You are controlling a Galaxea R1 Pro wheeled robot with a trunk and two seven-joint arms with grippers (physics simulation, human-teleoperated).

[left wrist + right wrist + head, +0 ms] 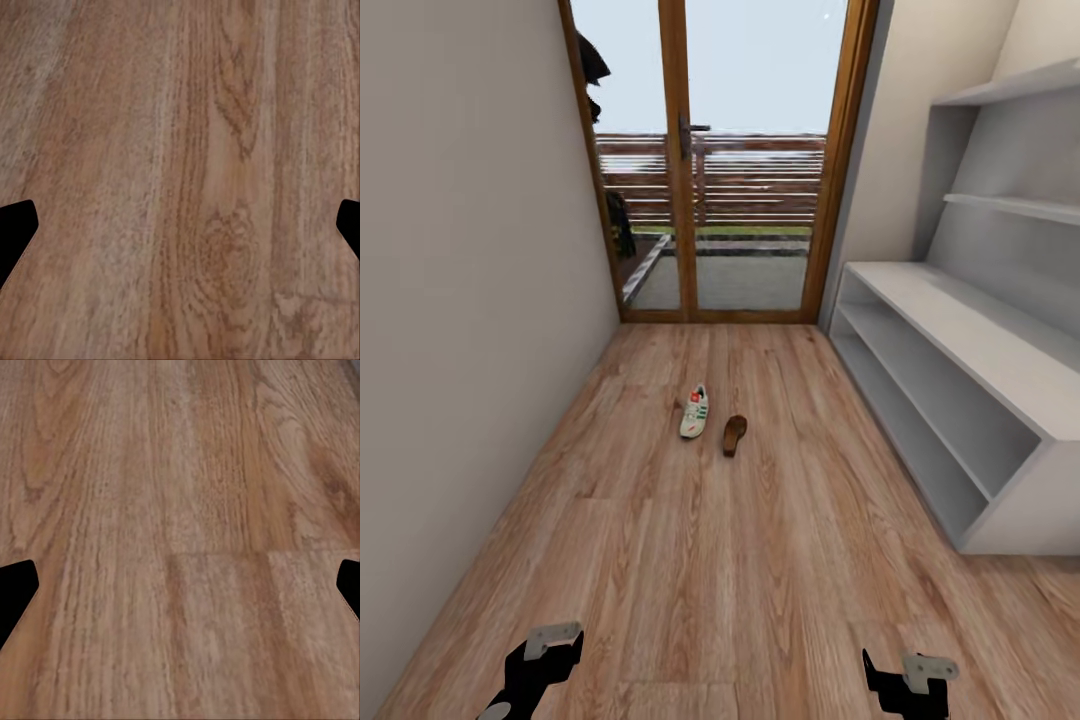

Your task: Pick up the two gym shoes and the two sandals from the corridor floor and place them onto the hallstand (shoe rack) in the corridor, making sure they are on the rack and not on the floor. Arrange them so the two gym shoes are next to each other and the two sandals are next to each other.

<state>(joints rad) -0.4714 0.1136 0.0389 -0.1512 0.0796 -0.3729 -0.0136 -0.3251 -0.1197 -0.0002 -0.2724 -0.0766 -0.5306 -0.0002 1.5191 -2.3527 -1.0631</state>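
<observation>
White gym shoe (pixel 695 411) and brown sandal (pixel 734 435) lie side by side on the corridor floor (pixel 690 560), well ahead of your left hand (pixel 538 662) and right hand (pixel 908 680). Both hands are wide open, holding nothing.

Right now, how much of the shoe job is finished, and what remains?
Nothing looks done: the hallstand holds no shoes on the shelves in view. One gym shoe and one sandal lie side by side on the corridor floor. Nothing is in hand: the left gripper and right gripper are open over bare planks. All picking and placing remains.
</observation>
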